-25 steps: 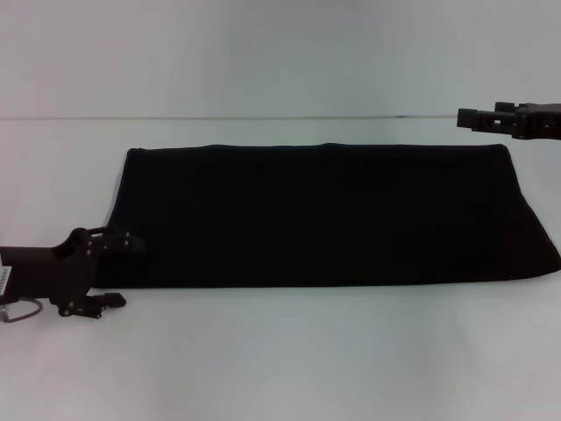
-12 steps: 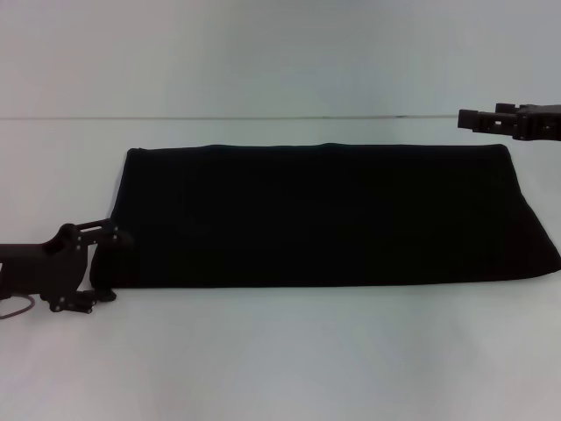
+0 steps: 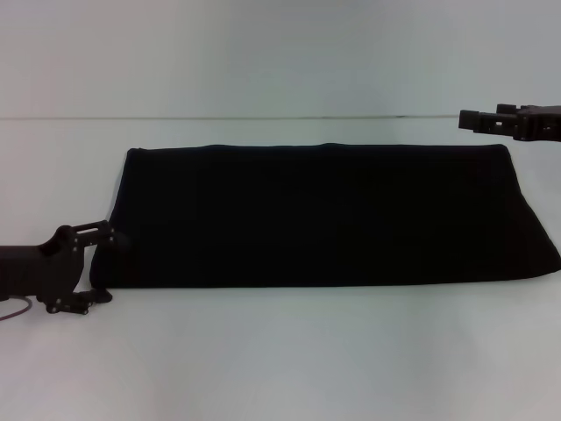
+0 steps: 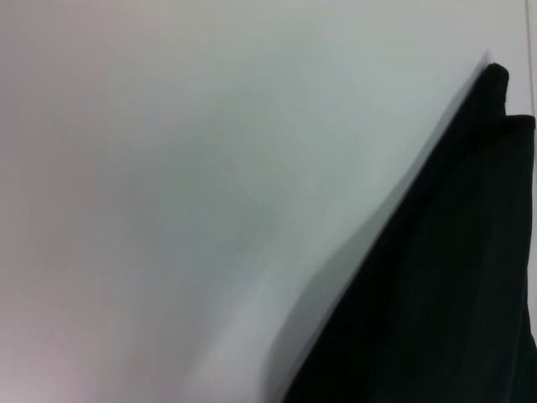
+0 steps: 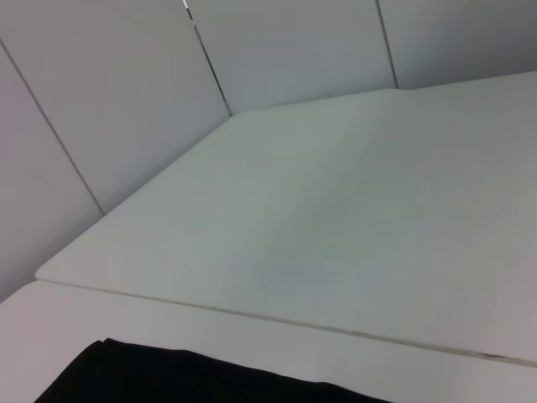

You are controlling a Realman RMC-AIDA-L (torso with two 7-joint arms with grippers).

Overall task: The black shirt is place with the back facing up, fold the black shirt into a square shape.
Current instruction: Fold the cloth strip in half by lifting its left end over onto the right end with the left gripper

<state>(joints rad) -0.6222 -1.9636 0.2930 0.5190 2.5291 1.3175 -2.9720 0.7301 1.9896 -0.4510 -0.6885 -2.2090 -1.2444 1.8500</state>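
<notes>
The black shirt (image 3: 324, 215) lies flat on the white table (image 3: 280, 360) as a long band, wider than it is deep. My left gripper (image 3: 103, 267) is open at the shirt's near left corner, with one finger over the left edge and the other just in front of the near edge. In the left wrist view the shirt's edge and a corner (image 4: 453, 277) show against the table. My right gripper (image 3: 478, 117) hovers by the far right corner, apart from the cloth. The right wrist view catches only a strip of shirt (image 5: 168, 378).
Bare white table surrounds the shirt on all sides, with a wide band of it in front. A seam (image 3: 263, 117) runs across the table behind the shirt. Grey wall panels (image 5: 126, 101) stand behind the table.
My left gripper has drawn back to the left, staying open at the shirt's near left corner. The right gripper and the shirt have not moved.
</notes>
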